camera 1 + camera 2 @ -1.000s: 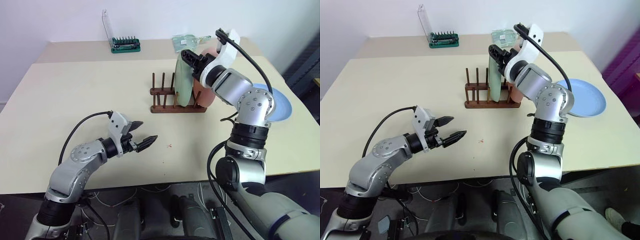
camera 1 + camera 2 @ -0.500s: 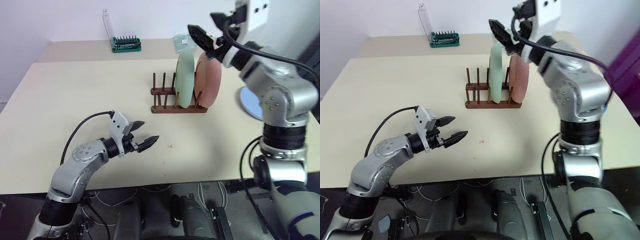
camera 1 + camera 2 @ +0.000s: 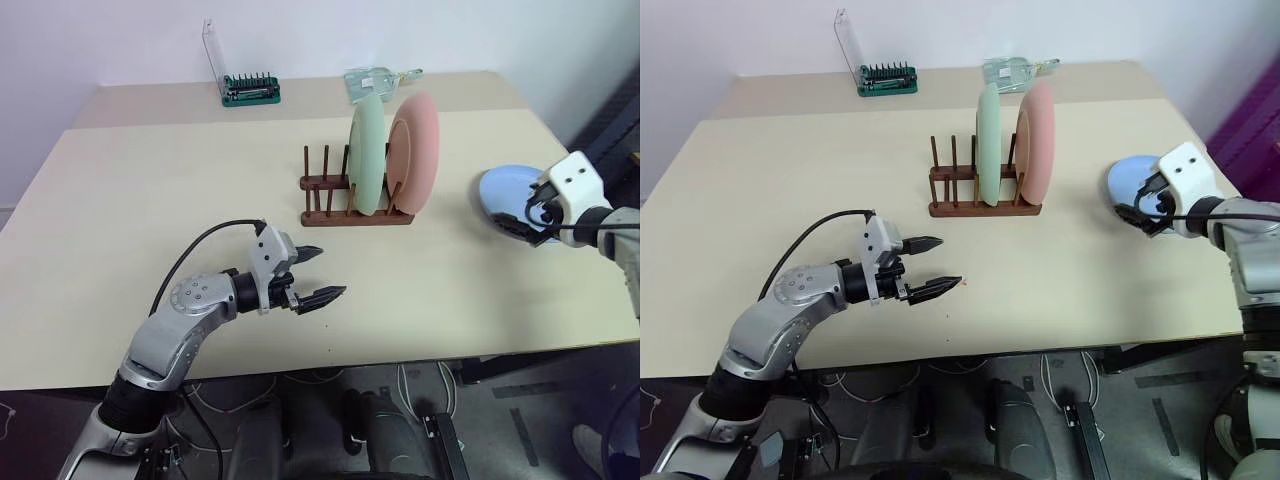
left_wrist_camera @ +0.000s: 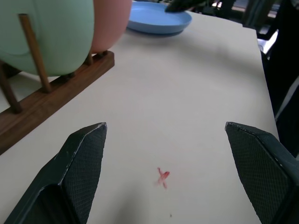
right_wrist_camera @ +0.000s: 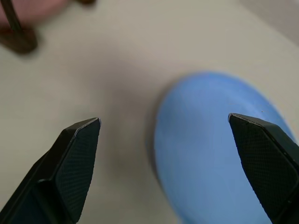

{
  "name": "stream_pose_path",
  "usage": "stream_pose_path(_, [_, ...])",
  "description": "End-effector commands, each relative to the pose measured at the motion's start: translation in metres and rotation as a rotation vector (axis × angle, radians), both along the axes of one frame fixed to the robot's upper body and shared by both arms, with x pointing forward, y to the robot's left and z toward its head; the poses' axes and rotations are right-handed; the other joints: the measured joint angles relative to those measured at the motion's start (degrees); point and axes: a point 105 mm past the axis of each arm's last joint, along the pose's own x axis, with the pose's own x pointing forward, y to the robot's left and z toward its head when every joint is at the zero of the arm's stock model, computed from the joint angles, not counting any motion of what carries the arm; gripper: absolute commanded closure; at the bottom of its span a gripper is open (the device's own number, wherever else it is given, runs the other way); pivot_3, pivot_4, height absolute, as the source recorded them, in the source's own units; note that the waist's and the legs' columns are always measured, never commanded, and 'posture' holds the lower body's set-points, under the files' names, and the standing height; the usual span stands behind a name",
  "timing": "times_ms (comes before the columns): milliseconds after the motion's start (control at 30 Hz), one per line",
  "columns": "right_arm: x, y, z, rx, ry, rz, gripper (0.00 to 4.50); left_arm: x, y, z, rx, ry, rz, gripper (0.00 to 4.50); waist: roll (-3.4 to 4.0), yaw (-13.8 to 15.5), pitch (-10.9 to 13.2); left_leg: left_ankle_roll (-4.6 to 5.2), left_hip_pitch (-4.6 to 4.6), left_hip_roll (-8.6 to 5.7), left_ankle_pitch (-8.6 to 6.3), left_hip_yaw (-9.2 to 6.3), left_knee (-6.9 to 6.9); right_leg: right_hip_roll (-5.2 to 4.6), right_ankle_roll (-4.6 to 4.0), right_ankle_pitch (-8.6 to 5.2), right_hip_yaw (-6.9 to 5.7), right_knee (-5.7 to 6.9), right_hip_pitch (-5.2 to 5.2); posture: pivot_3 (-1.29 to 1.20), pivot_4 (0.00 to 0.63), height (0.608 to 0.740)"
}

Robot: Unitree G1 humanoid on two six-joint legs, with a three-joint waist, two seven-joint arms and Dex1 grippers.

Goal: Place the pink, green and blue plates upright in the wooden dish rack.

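Note:
The green plate (image 3: 368,155) and the pink plate (image 3: 420,150) stand upright side by side in the wooden dish rack (image 3: 340,214), pink on the right. The blue plate (image 3: 500,192) lies flat on the table to the right of the rack. My right gripper (image 3: 522,215) hovers over the blue plate's near rim, open and empty; its wrist view shows the blue plate (image 5: 210,154) between its fingers. My left gripper (image 3: 332,272) is open above the table's front middle, pointing right toward the rack (image 4: 46,100), holding nothing.
A green-based tool holder with a clear lid (image 3: 245,88) stands at the back of the table. A clear packet (image 3: 372,80) lies behind the rack. The table's right edge runs close to the blue plate. A small red mark (image 4: 163,177) is on the tabletop.
My right arm left the rack, lifted, then swung down and right to the blue plate, rolling its wrist. My left gripper shifted a little to the right, still open.

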Motion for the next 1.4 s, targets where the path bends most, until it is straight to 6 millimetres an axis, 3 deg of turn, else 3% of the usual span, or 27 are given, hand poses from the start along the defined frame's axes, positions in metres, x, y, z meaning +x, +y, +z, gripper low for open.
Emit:
stream_pose_path(33, [0.011, -0.005, 0.001, -0.045, -0.019, -0.027, 0.03, -0.001, -0.002, 0.009, -0.007, -0.049, -0.014, 0.31, 0.0, 0.0, 0.0, 0.0, 0.01, 0.0, 0.0, 0.01, 0.01, 0.0, 0.0, 0.0, 0.01, 0.02, 0.0, 0.0, 0.15, 0.73])
stream_pose_path(167, [0.022, -0.007, -0.023, 0.006, 0.051, -0.069, 0.03, -0.003, 0.0, 0.009, -0.006, -0.051, -0.001, 0.31, 0.0, 0.1, 0.0, 0.0, 0.0, -0.01, 0.0, 0.0, 0.06, -0.02, -0.02, -0.01, 0.01, 0.04, 0.02, 0.0, 0.15, 0.73])
stream_pose_path(267, [0.03, -0.02, -0.035, -0.05, 0.05, -0.149, 0.03, -0.003, 0.001, 0.009, -0.009, -0.051, 0.015, 0.31, 0.0, 0.1, 0.0, 0.0, -0.01, -0.02, 0.0, 0.0, 0.08, -0.04, -0.02, -0.01, 0.02, 0.04, 0.03, 0.0, 0.15, 0.73])
stream_pose_path(400, [0.034, -0.026, -0.039, -0.103, 0.05, -0.172, 1.75, -0.004, 0.003, 0.01, -0.01, -0.055, 0.029, 0.31, 0.0, 0.3, 0.0, 0.0, -0.01, -0.06, 0.01, -0.02, 0.14, -0.07, -0.01, -0.01, 0.02, 0.04, 0.09, 0.0, 0.15, 0.73])
stream_pose_path(500, [0.036, -0.021, -0.038, -0.092, 0.041, -0.151, 3.34, -0.003, 0.004, 0.009, -0.011, -0.055, 0.036, 0.31, 0.01, 0.1, 0.0, 0.0, -0.01, -0.05, 0.01, -0.02, 0.17, -0.07, -0.01, -0.01, 0.02, 0.05, 0.11, 0.0, 0.15, 0.73])
stream_pose_path(567, [0.039, -0.019, -0.03, -0.107, 0.003, -0.143, 4.21, -0.004, 0.003, 0.01, -0.011, -0.054, 0.036, 0.31, 0.02, 0.1, 0.0, 0.0, 0.0, -0.05, 0.01, -0.03, 0.18, -0.06, 0.11, 0.06, 0.03, 0.08, 0.11, 0.0, 0.15, 0.73])
stream_pose_path(600, [0.04, -0.019, -0.027, -0.116, -0.013, -0.142, 4.43, -0.004, 0.003, 0.01, -0.012, -0.054, 0.036, 0.31, 0.02, 0.1, 0.0, 0.01, 0.0, -0.05, 0.01, -0.02, 0.18, -0.06, 0.15, 0.09, 0.03, 0.11, 0.1, 0.0, 0.15, 0.73])
stream_pose_path(667, [0.044, -0.01, -0.002, -0.149, -0.147, -0.104, 4.43, -0.004, 0.005, 0.009, -0.012, -0.053, 0.038, 0.31, 0.03, 0.1, 0.0, 0.01, 0.01, -0.03, 0.01, -0.03, 0.21, -0.04, 0.17, 0.1, 0.03, 0.12, 0.12, 0.0, 0.15, 0.73])
stream_pose_path(767, [0.048, 0.003, 0.058, -0.191, -0.428, -0.119, 4.43, -0.003, 0.007, 0.008, -0.01, -0.048, 0.048, 0.31, 0.08, 0.0, 0.0, 0.0, 0.0, -0.03, 0.01, 0.0, 0.21, -0.05, 0.18, 0.11, 0.06, 0.14, 0.08, 0.0, 0.15, 0.73])
stream_pose_path(900, [0.032, 0.062, 0.154, -0.154, -0.84, -0.055, 4.43, 0.007, 0.013, 0.01, -0.025, -0.063, 0.117, 0.31, 0.13, -0.2, 0.0, 0.0, -0.01, -0.01, 0.01, 0.04, 0.21, -0.04, 0.21, 0.12, 0.13, 0.3, -0.04, 0.0, 0.15, 0.73])
stream_pose_path(1000, [0.014, 0.103, 0.19, -0.022, -0.982, 0.073, 4.43, 0.015, 0.017, 0.01, -0.027, -0.082, 0.171, 0.31, 0.13, 0.0, 0.0, -0.01, 0.02, 0.04, 0.01, 0.01, 0.2, 0.07, 0.19, 0.11, 0.14, 0.4, -0.05, 0.0, 0.15, 0.73])
stream_pose_path(1100, [-0.015, 0.161, 0.22, 0.363, -0.986, 0.363, 4.43, 0.023, 0.023, 0.01, -0.026, -0.104, 0.231, 0.31, 0.13, 0.2, 0.0, -0.01, 0.02, 0.08, 0.01, 0.0, 0.24, 0.06, 0.19, 0.12, 0.1, 0.42, -0.01, 0.0, 0.15, 0.73])
stream_pose_path(1133, [-0.024, 0.179, 0.227, 0.533, -0.932, 0.465, 4.43, 0.026, 0.027, 0.01, -0.033, -0.112, 0.259, 0.31, 0.13, 0.1, 0.0, -0.01, 0.01, 0.11, 0.01, -0.01, 0.27, 0.05, 0.18, 0.13, 0.09, 0.42, 0.01, 0.0, 0.15, 0.73])
stream_pose_path(1233, [-0.047, 0.216, 0.231, 0.822, -0.749, 0.684, 4.43, 0.031, 0.038, 0.013, -0.05, -0.133, 0.32, 0.31, 0.13, 0.2, 0.0, 0.0, -0.01, 0.19, 0.01, -0.01, 0.32, -0.02, -0.02, 0.25, 0.08, 0.49, 0.01, 0.0, 0.15, 0.73])
stream_pose_path(1333, [-0.057, 0.258, 0.218, 1.061, -0.462, 0.819, 4.43, 0.033, 0.058, 0.019, -0.079, -0.146, 0.374, 0.31, 0.11, 0.0, 0.0, 0.0, -0.02, 0.2, 0.01, -0.03, 0.37, -0.08, -0.03, 0.26, 0.02, 0.51, 0.03, 0.0, 0.15, 0.73])
stream_pose_path(1400, [-0.055, 0.273, 0.208, 1.131, -0.332, 0.813, 4.43, 0.033, 0.067, 0.021, -0.082, -0.153, 0.39, 0.31, 0.11, 0.0, 0.0, 0.0, 0.0, 0.21, 0.0, -0.02, 0.39, -0.09, -0.05, 0.26, 0.02, 0.55, 0.03, 0.0, 0.15, 0.73])
